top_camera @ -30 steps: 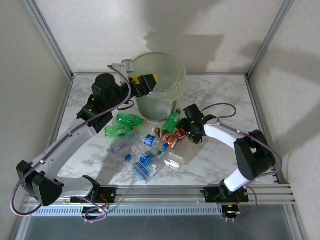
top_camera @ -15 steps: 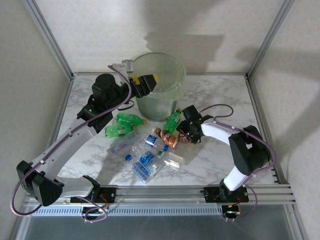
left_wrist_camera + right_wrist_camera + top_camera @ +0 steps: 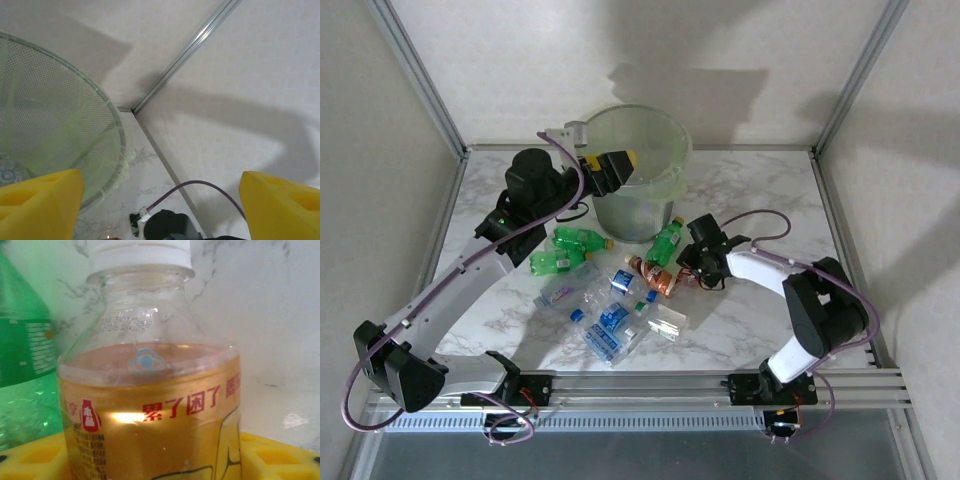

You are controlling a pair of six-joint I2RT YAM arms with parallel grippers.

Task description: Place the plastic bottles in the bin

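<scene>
The pale-green bin [image 3: 620, 215] stands at the back centre of the table; its mesh-like wall [image 3: 55, 125] shows in the left wrist view. My left gripper [image 3: 616, 166] hovers at the bin's left rim, open and empty [image 3: 160, 200]. Green bottles [image 3: 582, 238] [image 3: 558, 262] [image 3: 666, 240], clear blue-labelled bottles [image 3: 612, 320] and orange-labelled ones [image 3: 665, 278] lie in front of the bin. My right gripper [image 3: 691, 262] is at the orange-labelled bottles. Up close, a gold-labelled, white-capped bottle [image 3: 150, 390] sits between its spread yellow fingers [image 3: 280, 455], beside a green bottle [image 3: 25, 345].
Metal frame posts [image 3: 420, 80] and white walls enclose the marble table [image 3: 760, 185]. The right arm's purple cable [image 3: 190, 187] and black body [image 3: 170, 225] show below the left gripper. Bare marble lies right and left of the pile.
My right gripper has closed in around the orange-labelled bottle. The left arm has stayed still at the bin rim.
</scene>
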